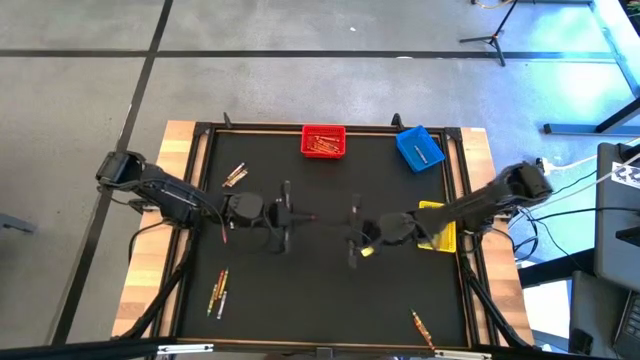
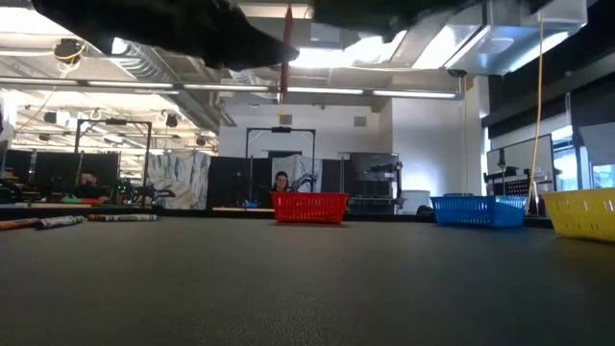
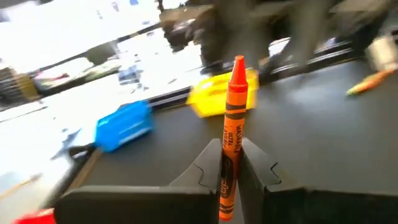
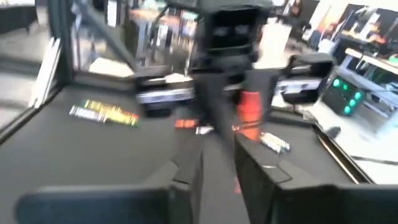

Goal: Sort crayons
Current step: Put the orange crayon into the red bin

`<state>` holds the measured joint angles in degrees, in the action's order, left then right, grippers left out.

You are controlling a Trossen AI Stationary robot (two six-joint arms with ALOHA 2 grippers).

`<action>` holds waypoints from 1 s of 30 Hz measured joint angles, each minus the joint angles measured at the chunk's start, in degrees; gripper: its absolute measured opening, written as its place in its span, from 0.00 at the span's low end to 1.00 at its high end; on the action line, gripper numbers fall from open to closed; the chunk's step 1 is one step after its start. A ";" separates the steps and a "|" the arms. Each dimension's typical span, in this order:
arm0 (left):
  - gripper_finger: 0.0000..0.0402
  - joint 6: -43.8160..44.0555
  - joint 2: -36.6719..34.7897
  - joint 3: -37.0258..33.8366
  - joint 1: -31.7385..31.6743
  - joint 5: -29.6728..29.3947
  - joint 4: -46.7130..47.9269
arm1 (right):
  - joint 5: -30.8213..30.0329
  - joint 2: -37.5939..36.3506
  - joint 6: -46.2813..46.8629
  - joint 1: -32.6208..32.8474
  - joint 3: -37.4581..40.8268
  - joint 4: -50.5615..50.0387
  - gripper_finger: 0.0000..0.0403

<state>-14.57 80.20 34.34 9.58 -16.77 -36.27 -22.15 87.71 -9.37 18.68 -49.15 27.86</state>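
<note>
- The tabletop point(image 1: 330, 290) was a dark mat in a wooden frame, and both arms reached in over its middle.
- The left arm came in from the left edge; its left pincer point(image 3: 231, 163) was closed on an orange crayon point(image 3: 232, 118), which stood up between the two dark fingers with its tip pointing forward.
- The right arm came in from the right edge; its right pincer point(image 1: 355, 232) faced the left one across a narrow gap above the centre of the mat. I cannot tell from the blurred wrist view whether its fingers were open or closed.
- Three bins stood along the far and right sides: a red bin point(image 1: 323, 141) at the middle of the far edge with crayons in it, a blue bin point(image 1: 419, 148) toward the far right corner, and a yellow bin point(image 1: 440, 226) at the right edge, partly under the right arm.
- A pair of pale crayons point(image 1: 234, 176) lay on the mat toward the far left.
- A small group of orange and yellow crayons point(image 1: 218, 291) lay near the front left.
- A few crayons, mostly orange, lay together near the front right edge.
- In the low view a person point(image 2: 281, 182) showed in the room behind the red bin.
</note>
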 joint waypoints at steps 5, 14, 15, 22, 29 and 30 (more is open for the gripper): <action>0.04 -2.13 0.07 -0.02 -5.70 -6.47 -0.04 | -6.44 -6.25 6.26 5.74 0.02 -16.76 0.31; 0.05 0.69 0.18 0.91 -25.22 2.78 2.06 | -10.35 -7.09 13.10 11.36 0.07 -21.40 0.31; 0.05 0.70 0.26 1.62 -27.51 4.79 2.81 | -10.36 -7.09 13.40 11.52 0.07 -21.54 0.31; 0.05 2.50 6.57 7.45 -39.35 15.57 4.59 | -10.37 -7.09 15.01 11.31 0.10 -22.20 0.31; 0.05 3.75 18.16 13.73 -43.60 17.45 4.59 | -10.41 -7.09 15.00 11.30 0.11 -22.82 0.31; 0.05 3.92 19.54 14.21 -43.90 17.36 4.62 | -10.41 -7.09 14.99 11.30 0.11 -23.00 0.31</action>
<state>-10.65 99.73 48.55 -34.32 0.58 -31.65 -32.56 80.62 5.63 29.98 -49.04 4.86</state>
